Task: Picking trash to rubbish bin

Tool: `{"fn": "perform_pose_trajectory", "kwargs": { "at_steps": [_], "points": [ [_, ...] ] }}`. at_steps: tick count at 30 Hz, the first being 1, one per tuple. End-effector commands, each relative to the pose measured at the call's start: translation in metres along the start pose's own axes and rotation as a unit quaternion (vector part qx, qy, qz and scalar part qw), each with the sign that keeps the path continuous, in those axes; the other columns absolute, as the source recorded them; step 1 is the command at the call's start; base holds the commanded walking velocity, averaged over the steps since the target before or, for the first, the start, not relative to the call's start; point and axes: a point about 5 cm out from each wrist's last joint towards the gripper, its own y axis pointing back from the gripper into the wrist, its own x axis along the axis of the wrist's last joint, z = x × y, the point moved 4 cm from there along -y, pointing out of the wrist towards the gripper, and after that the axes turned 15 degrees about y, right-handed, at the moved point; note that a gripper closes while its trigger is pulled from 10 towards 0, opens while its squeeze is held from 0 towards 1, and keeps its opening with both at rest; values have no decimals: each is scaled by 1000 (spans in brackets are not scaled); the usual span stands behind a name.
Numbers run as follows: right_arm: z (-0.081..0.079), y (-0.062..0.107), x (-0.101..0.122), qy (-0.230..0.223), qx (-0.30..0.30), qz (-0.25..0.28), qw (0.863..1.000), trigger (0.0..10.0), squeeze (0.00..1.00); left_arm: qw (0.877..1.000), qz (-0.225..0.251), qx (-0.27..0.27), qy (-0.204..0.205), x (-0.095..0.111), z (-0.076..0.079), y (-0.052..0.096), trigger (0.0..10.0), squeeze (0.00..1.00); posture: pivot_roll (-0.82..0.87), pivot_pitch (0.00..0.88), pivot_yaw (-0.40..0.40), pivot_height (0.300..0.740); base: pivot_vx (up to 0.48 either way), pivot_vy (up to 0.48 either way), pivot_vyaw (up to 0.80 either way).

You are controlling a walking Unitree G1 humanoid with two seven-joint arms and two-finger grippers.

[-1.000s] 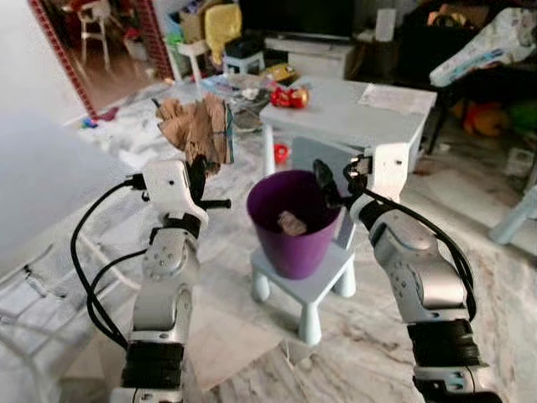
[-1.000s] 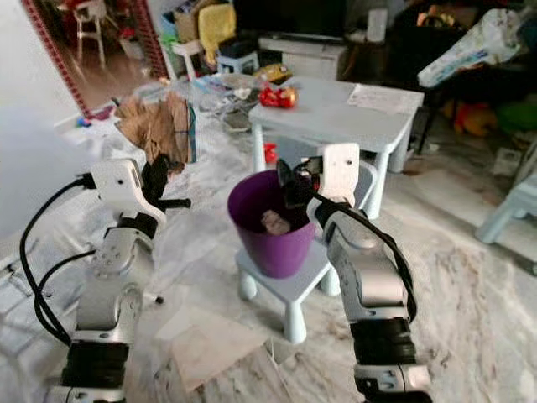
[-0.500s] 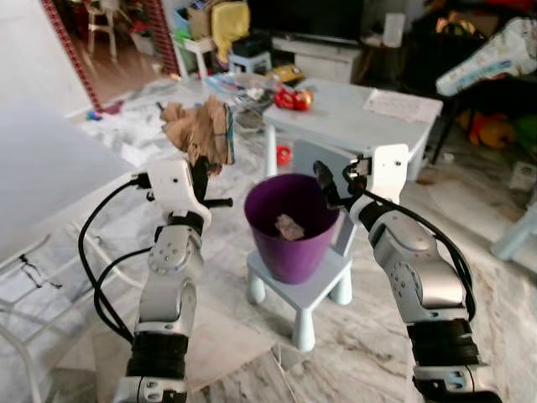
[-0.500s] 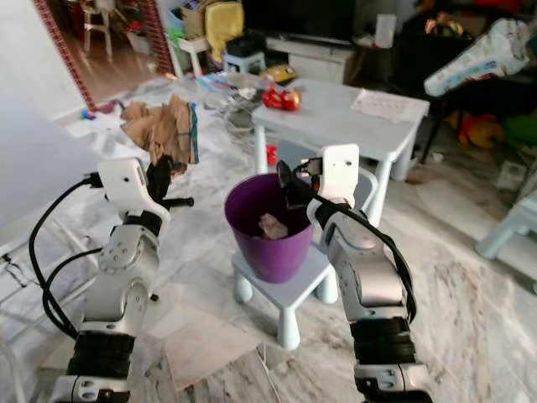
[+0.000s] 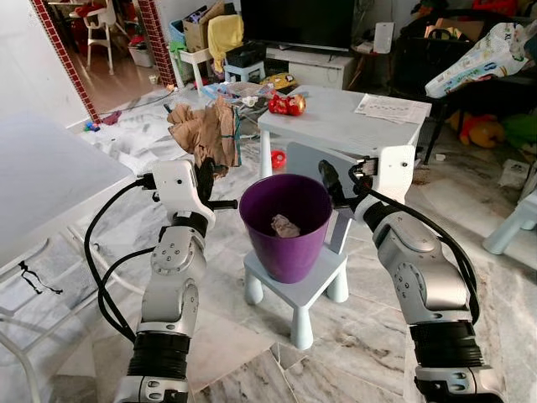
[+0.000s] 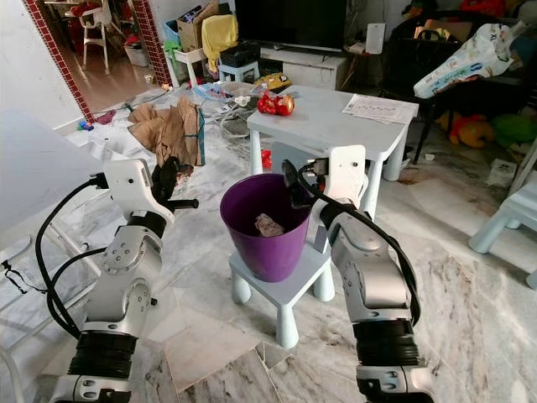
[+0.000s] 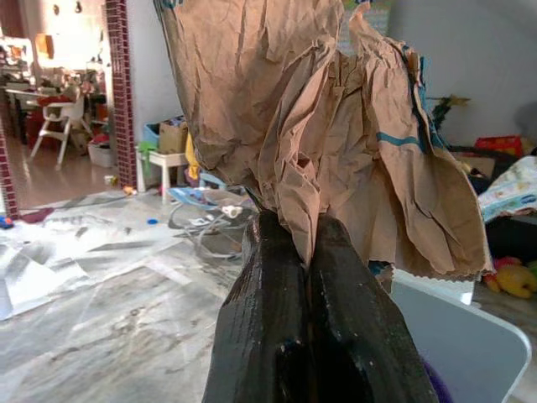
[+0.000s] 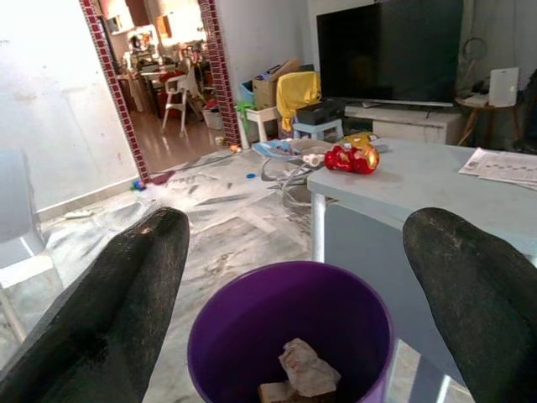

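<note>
Brown crumpled paper bag (image 5: 204, 132), creased with a teal stripe, sits pinched in my left gripper (image 7: 304, 252), held up left of the purple bin (image 5: 285, 224). My right gripper (image 8: 306, 277) hangs fingers spread just above the bin's rim. I see crumpled scraps (image 8: 304, 369) inside. Bin stands on a small pale stool (image 5: 304, 286) on marble floor (image 5: 377, 336), white table (image 5: 336, 122) behind, cluttered room.

— How do the arms stand?
— Both are raised forward, elbows bent. The left gripper (image 7: 306, 252) is up at the left, its fingers (image 7: 260, 285) pressed together on brown paper (image 7: 310, 126).
— And the right gripper (image 8: 294, 277)?
— Its fingers (image 8: 109, 294) are spread wide, holding nothing.
</note>
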Motion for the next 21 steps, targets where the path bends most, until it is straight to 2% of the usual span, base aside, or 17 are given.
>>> {"fn": "perform_pose_trajectory", "kwargs": {
  "at_steps": [1,21],
  "points": [
    [-3,-1,2,-4,3,5,1000,10000,0,1000,-1,3,-4,3,-2,-2,10000,0,-79,4,84,740,322,0,0],
    [-6,1,-1,-7,7,1,1000,10000,0,1000,-10,6,-11,0,-6,1,10000,0,-72,11,82,740,403,0,0]
  ]
}}
